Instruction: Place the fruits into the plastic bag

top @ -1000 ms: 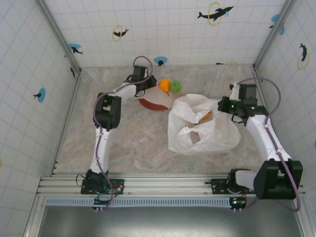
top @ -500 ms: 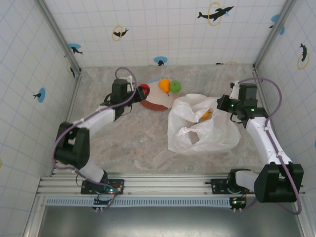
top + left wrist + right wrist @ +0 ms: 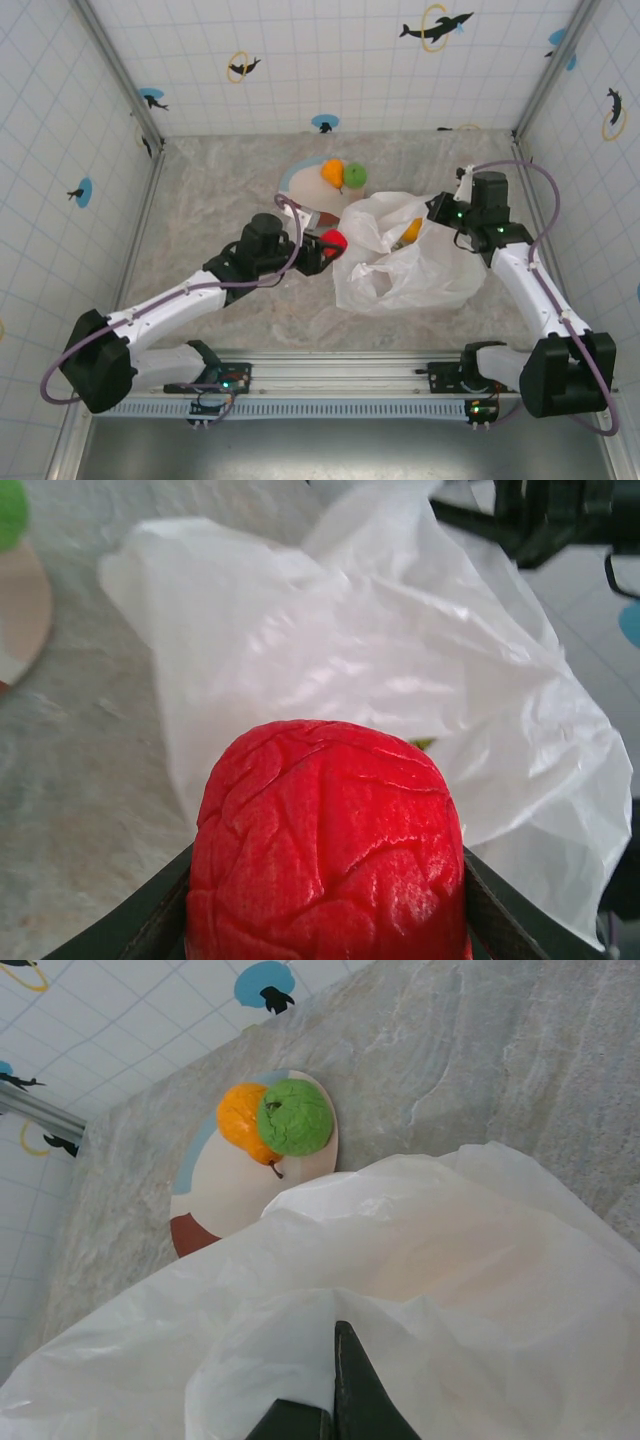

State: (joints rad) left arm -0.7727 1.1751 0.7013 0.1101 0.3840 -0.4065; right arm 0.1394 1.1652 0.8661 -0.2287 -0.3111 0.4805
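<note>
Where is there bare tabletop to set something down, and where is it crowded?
Bare: the left of the table, between left wall and left arm, and the near strip between plastic bag and rail. Crowded: centre-right, where plate, bag, left claw and right claw meet.

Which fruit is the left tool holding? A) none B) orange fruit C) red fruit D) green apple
C: the left tool is clamped on a wrinkled red fruit next to the plastic bag, while the orange fruit and green apple sit on the plate.
</note>
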